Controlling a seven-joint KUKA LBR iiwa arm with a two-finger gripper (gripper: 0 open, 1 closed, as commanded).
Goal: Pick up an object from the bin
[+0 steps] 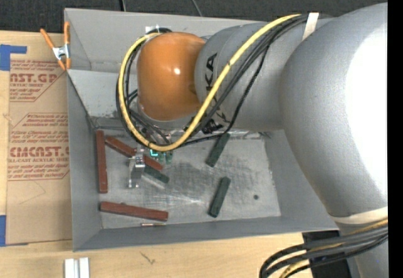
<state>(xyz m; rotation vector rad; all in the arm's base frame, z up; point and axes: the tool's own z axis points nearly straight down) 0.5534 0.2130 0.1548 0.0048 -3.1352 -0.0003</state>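
The fingers (135, 174) are down low in the left part of the bin (82, 103), under the orange cover (167, 75). I cannot tell if they are open or shut. A small green block (158, 176) and a slanted brown stick (119, 146) lie right beside them. A tall brown stick (101, 162) lies further left, a flat brown stick (133, 210) lies in front, and two dark green sticks (219, 196) lie to the right.
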